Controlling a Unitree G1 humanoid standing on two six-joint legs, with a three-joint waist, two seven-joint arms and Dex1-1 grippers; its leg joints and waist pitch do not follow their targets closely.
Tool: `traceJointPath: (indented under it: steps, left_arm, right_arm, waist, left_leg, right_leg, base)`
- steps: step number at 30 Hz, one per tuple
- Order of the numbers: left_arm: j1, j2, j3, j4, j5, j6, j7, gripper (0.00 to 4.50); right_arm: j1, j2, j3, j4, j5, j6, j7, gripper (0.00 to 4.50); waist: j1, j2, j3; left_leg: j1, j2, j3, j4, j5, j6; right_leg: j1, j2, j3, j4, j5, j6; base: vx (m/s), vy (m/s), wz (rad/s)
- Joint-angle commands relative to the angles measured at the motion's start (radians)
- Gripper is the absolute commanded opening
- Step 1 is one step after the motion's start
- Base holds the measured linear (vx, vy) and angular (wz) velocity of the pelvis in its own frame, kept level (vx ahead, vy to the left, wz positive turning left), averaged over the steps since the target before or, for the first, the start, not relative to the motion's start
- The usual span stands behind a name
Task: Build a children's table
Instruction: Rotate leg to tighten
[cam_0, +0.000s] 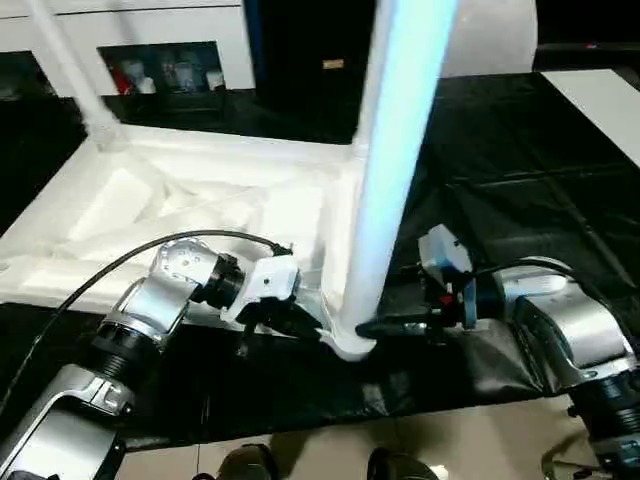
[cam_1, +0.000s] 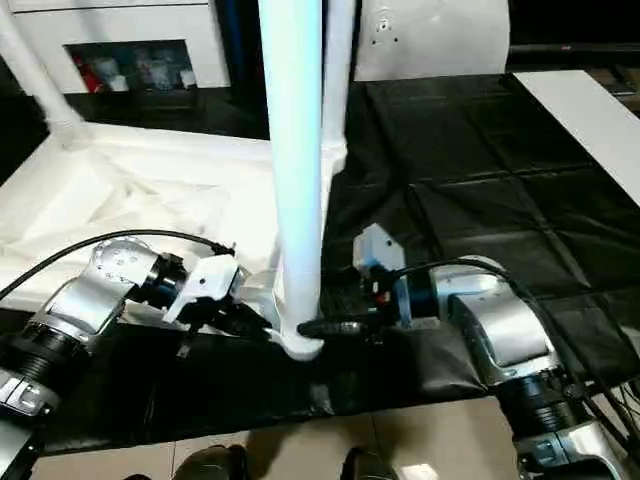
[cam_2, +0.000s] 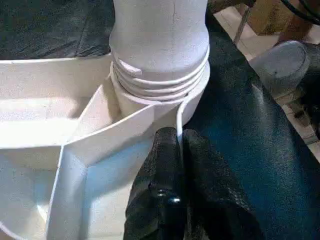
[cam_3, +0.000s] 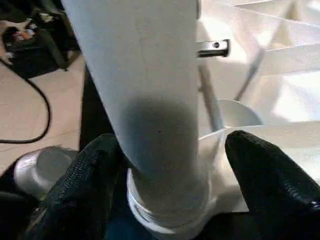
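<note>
1. Nearest me, the left gripper (cam_0: 300, 322) is pinching the thin wall of the tabletop (cam_0: 120, 215) right beside the near corner socket (cam_2: 192, 97); its black fingers (cam_2: 165, 165) are closed on that rim.

2. Just beyond, the right gripper (cam_1: 325, 327) is reaching in from the other side, its two fingers (cam_3: 260, 165) straddling the base of the leg (cam_0: 395, 170). One is sitting against the tube and the other is showing a gap, so they look parted, not squeezing.

3. The leg is standing upright in that socket, with several threads (cam_2: 155, 82) still showing above the collar, so I judge it is not yet fully screwed home.

4. The tabletop is lying upside down on a black sheet (cam_0: 510, 170), ribs facing up. A second leg (cam_0: 70, 70) is rising from the far corner.

5. These hollow plastic parts are probably light and stiff but smooth. The tube will likely be slipping under a loose hold, so gripping low near the threads seems best, while the thin rim may be flexing if pinched hard.

6. Farthest back, a white cabinet (cam_0: 160, 45) is standing.
</note>
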Motion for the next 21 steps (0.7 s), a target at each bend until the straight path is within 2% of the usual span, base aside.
traceJointPath:
  steps: [1,3,6,14,15,21]
  left_arm:
    - [-0.023,-0.006,-0.033,-0.007,0.002,-0.026,-0.037,0.00]
    - [-0.026,-0.010,-0.034,-0.001,0.003,-0.032,-0.042,0.00]
    - [-0.025,-0.011,-0.035,-0.001,0.001,-0.035,-0.044,0.00]
    - [-0.027,-0.011,-0.035,0.013,0.007,-0.043,-0.044,0.00]
    - [-0.026,-0.012,-0.033,0.015,0.007,-0.041,-0.039,0.00]
    - [-0.020,-0.033,-0.009,0.010,0.003,0.027,0.030,0.00]
  right_arm:
    - [-0.006,-0.004,0.009,-0.004,0.013,0.007,0.019,3.24]
    - [-0.006,-0.001,0.020,0.002,0.013,0.012,0.035,2.95]
    - [-0.006,-0.002,0.025,0.003,0.020,0.022,0.040,2.77]
    - [-0.010,-0.003,0.028,0.010,0.031,0.039,0.046,2.31]
    - [-0.008,-0.002,0.028,0.009,0.033,0.043,0.046,2.10]
    - [0.023,0.014,0.016,-0.029,0.057,0.073,0.017,1.97]
  waist:
    - [-0.008,-0.009,-0.074]
    - [-0.008,-0.009,-0.074]
    - [-0.007,-0.009,-0.073]
    - [-0.007,-0.008,-0.074]
    - [-0.007,-0.008,-0.074]
    - [-0.005,-0.006,-0.073]
  left_leg:
    - [0.020,0.031,0.004,-0.056,-0.156,0.092]
    - [0.020,0.031,0.003,-0.056,-0.164,0.088]
    - [0.020,0.031,0.003,-0.057,-0.168,0.081]
    - [0.020,0.031,0.003,-0.056,-0.156,0.085]
    - [0.020,0.031,0.003,-0.056,-0.159,0.085]
    - [0.022,0.031,0.003,-0.055,-0.161,0.083]
  right_leg:
    - [0.061,-0.045,0.028,-0.042,-0.155,-0.264]
    - [0.060,-0.045,0.027,-0.044,-0.175,-0.260]
    - [0.060,-0.046,0.028,-0.045,-0.189,-0.256]
    - [0.061,-0.045,0.026,-0.042,-0.168,-0.262]
    - [0.060,-0.045,0.026,-0.043,-0.171,-0.262]
    - [0.060,-0.046,0.026,-0.043,-0.171,-0.266]
  base:
    - [0.000,0.000,0.00]
    - [0.000,0.000,0.00]
    - [0.000,0.000,0.00]
    - [0.000,0.000,0.00]
    - [0.000,0.000,0.00]
    - [0.000,0.000,0.00]
